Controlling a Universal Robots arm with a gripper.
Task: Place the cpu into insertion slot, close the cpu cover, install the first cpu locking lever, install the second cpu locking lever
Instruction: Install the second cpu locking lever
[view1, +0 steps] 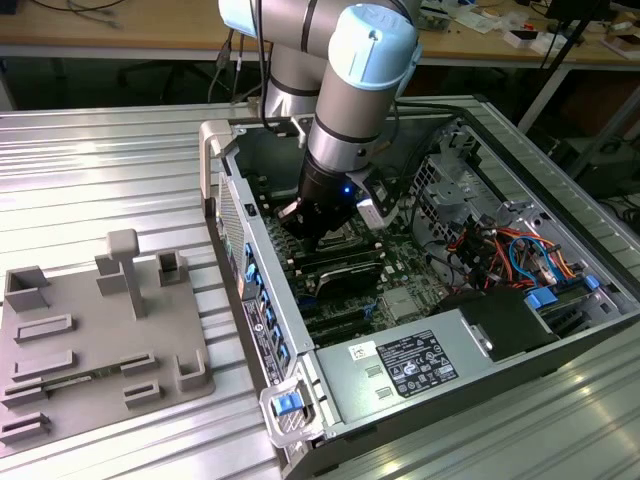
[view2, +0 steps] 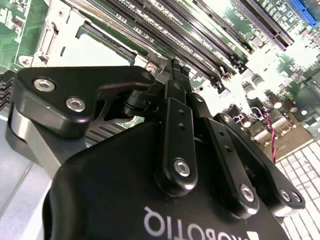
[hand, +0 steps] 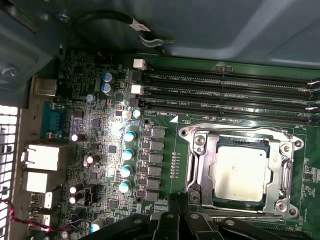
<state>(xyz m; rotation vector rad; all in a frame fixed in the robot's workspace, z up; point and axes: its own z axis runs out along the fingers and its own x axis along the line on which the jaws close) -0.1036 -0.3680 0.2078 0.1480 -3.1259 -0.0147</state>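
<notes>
Black two-finger gripper (view2: 173, 67) is down inside the open grey PC case (view1: 400, 370), just over the green motherboard (hand: 100, 125). In the second wrist view its fingers (view2: 176, 107) meet at the tips w/ no gap, nothing visibly held. In the first wrist view the small square silver-topped cpu (hand: 239, 172) sits in the dark square insertion slot (hand: 260, 147), just ahead of the fingertips. Square silver sheet-metal cpu cover (hand: 197, 165) lies flat around the chip. Long black memory slots (hand: 225, 92) run beyond the socket.
</notes>
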